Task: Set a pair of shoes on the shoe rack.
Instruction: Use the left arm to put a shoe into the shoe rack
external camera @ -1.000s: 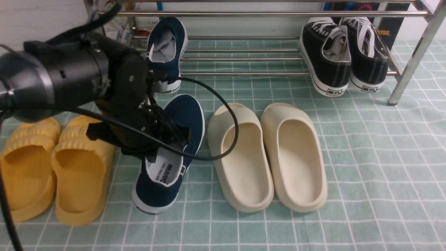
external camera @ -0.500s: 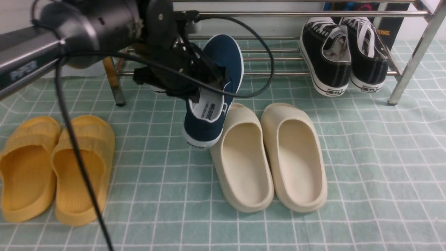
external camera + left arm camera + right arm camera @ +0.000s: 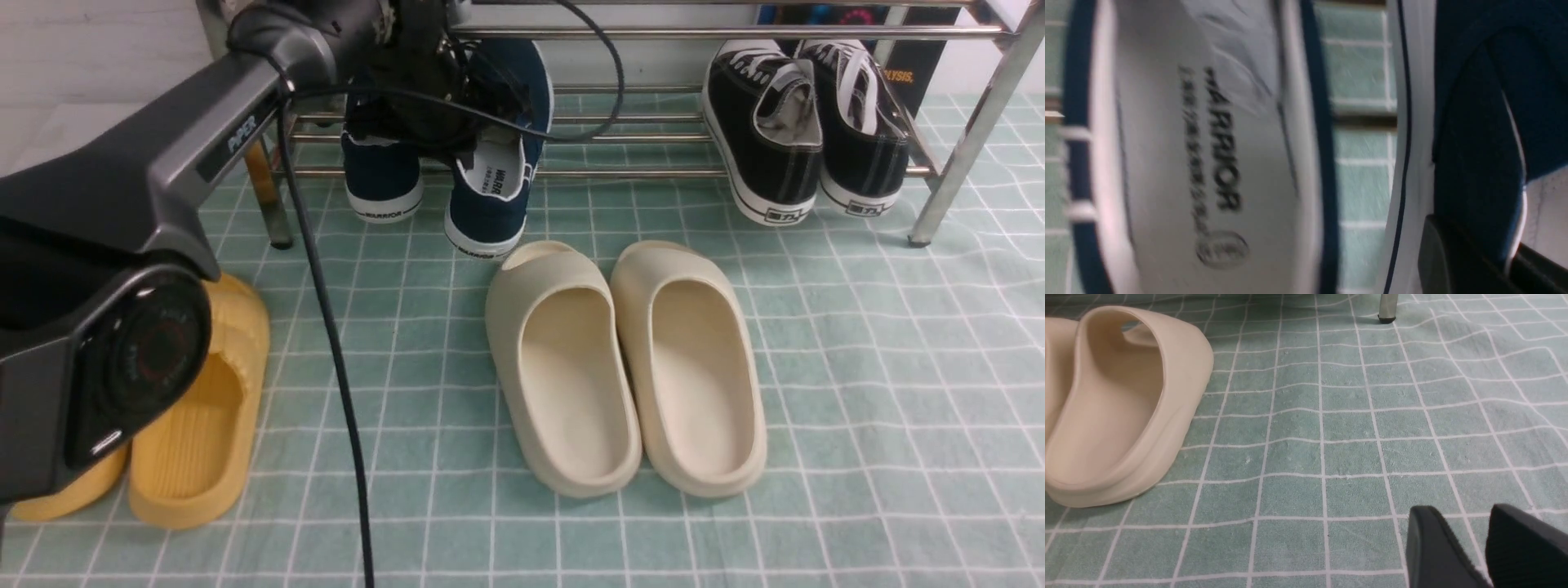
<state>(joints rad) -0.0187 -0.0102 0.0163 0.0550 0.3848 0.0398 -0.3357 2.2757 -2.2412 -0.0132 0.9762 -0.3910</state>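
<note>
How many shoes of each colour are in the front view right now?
Navy-blue canvas slip-ons: 2
Black lace-up sneakers: 2
Cream foam slides: 2
Yellow foam slides: 2, one mostly hidden behind the left arm
Total: 8

Cream slipper [image 3: 1118, 416] on a green checked mat [image 3: 1323, 428], with the right gripper [image 3: 1470, 522] low in the corner
The slipper lies open side up, its heel end nearest the camera; just beside it, only the edge of a second cream slipper [image 3: 1055, 367] shows. Well apart, a metal leg [image 3: 1387, 306] stands on the mat. The gripper's two black fingers [image 3: 1433, 547] hang over bare mat – a narrow gap between them, nothing in it
</note>
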